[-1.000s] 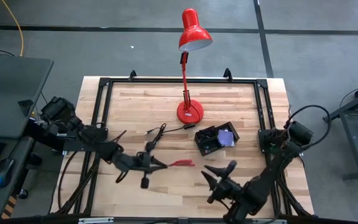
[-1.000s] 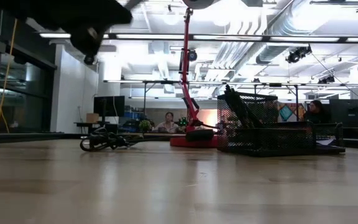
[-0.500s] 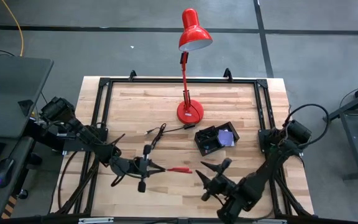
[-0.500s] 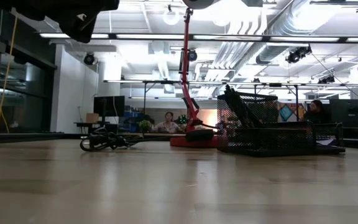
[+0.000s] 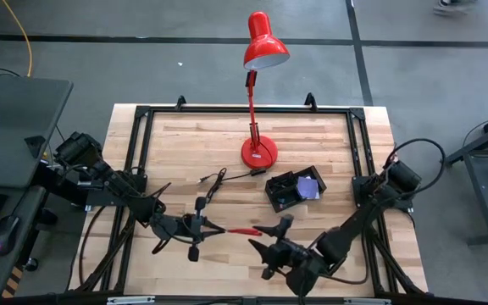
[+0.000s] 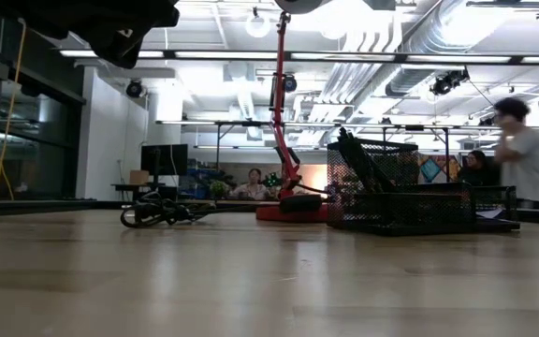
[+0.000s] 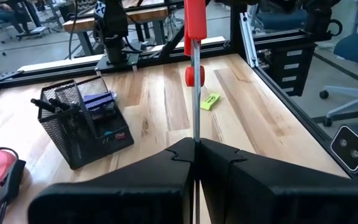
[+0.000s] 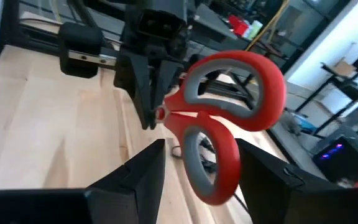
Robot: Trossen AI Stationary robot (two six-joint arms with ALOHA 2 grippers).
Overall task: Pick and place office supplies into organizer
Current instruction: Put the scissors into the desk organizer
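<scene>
The red-handled scissors (image 5: 242,230) hang over the table's near middle, handles (image 8: 229,118) pointing to the table's right. My left gripper (image 5: 213,227) is shut on their blades. My right gripper (image 5: 268,235) is open just right of the handles. In its wrist view its two fingers (image 8: 143,171) stand either side of the handle rings without touching them. The black mesh organizer (image 5: 293,191) stands right of centre with a purple pad (image 5: 309,187) and black pens (image 7: 58,104) in it. A yellow-green piece (image 7: 210,101) lies flat on the wood. My left gripper pinches the scissors' metal blades (image 7: 195,127) between its two shut fingers. The fingers come nearly level from the table's left and lie along the blades. The scissors stick straight out ahead of the fingers, lifted clear of the table, handles at the far end.
A red desk lamp (image 5: 259,152) stands on its round base behind the organizer. A black coiled cable (image 5: 213,182) lies left of the base. A black frame (image 5: 227,110) rims the table. A person (image 6: 522,154) shows in the room beyond.
My right gripper has swung toward the table's left and come up to the scissors' handles. My left gripper still holds the scissors up. A person has walked into the low view at the right.
</scene>
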